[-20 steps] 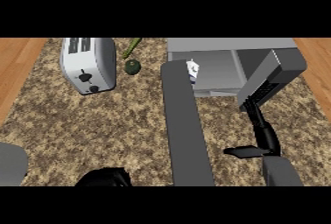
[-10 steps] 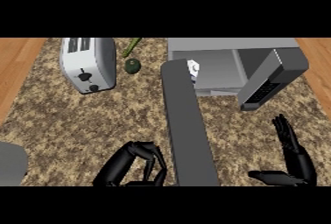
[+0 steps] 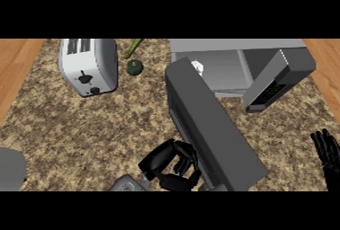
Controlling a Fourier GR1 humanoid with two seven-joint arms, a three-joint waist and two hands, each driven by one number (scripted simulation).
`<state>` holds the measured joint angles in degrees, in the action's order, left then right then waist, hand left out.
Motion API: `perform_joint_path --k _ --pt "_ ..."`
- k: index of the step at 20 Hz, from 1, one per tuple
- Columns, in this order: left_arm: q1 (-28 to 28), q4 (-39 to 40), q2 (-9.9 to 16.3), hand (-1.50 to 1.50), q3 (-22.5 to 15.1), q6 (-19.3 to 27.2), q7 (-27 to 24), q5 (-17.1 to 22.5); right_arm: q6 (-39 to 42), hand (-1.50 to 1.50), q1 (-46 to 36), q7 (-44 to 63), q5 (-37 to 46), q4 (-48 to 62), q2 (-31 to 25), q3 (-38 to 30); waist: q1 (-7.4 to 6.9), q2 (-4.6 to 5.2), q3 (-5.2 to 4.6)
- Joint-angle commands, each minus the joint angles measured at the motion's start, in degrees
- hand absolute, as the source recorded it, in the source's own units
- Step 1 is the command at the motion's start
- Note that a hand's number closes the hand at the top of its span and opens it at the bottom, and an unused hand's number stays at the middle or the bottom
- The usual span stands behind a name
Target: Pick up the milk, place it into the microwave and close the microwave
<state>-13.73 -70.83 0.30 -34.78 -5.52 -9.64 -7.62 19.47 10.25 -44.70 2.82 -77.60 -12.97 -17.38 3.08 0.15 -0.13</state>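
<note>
White milk [image 3: 197, 66] shows only as a small patch inside the microwave [image 3: 232, 47], at the left of its cavity, mostly hidden behind the top edge of the door [image 3: 212, 130]. I am not holding it. The grey door hangs open, its long panel running from the cavity's left side down toward me across the middle of the view. To the right of the cavity stands the dark control panel [image 3: 275, 83], tilted outward.

My left hand [image 3: 169, 164] sits low in the view, just beside the door's lower left edge, its black fingers curled in together with nothing between them. Whether it touches the door I cannot tell. My right hand [image 3: 327, 150] is at the far right edge, fingers straight and apart, pointing up, well clear of the door and the microwave.

Farther left on the speckled counter [image 3: 79, 130] lies a toaster [image 3: 87, 66]. Between it and the microwave rests a dark green avocado [image 3: 135, 67], with a thin green stalk [image 3: 133, 47] just above it.
</note>
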Motion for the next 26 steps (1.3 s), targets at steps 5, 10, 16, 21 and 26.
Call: perform_joint_path --k 5,10,16,21,26 --pt "-11.82 14.07 -0.28 1.5 -17.25 12.0 -3.49 13.98 7.14 -1.5 3.29 -1.99 -5.9 -4.41 -3.21 -1.24 1.73 0.48 0.01" --pt "-13.69 13.99 -0.28 1.5 -20.95 22.88 -1.48 17.63 6.93 -1.5 0.68 1.71 -9.0 -10.99 -4.56 -0.55 4.25 0.69 -0.14" --pt "-17.64 13.97 -0.28 1.5 -21.21 31.19 -2.89 22.6 7.38 -1.5 -1.62 5.5 -10.25 -14.91 -5.46 2.53 6.23 1.31 -0.32" --pt "-20.43 13.16 -0.28 1.5 -17.96 35.67 -7.43 27.82 8.88 -1.5 -1.88 7.85 -13.69 -16.83 -7.32 2.24 8.47 1.83 -0.5" --pt "-22.74 12.24 -0.29 1.5 -15.22 38.06 -11.4 33.95 9.79 -1.5 -3.8 10.47 -15.88 -18.53 -8.9 2.92 9.98 2.61 -0.57"
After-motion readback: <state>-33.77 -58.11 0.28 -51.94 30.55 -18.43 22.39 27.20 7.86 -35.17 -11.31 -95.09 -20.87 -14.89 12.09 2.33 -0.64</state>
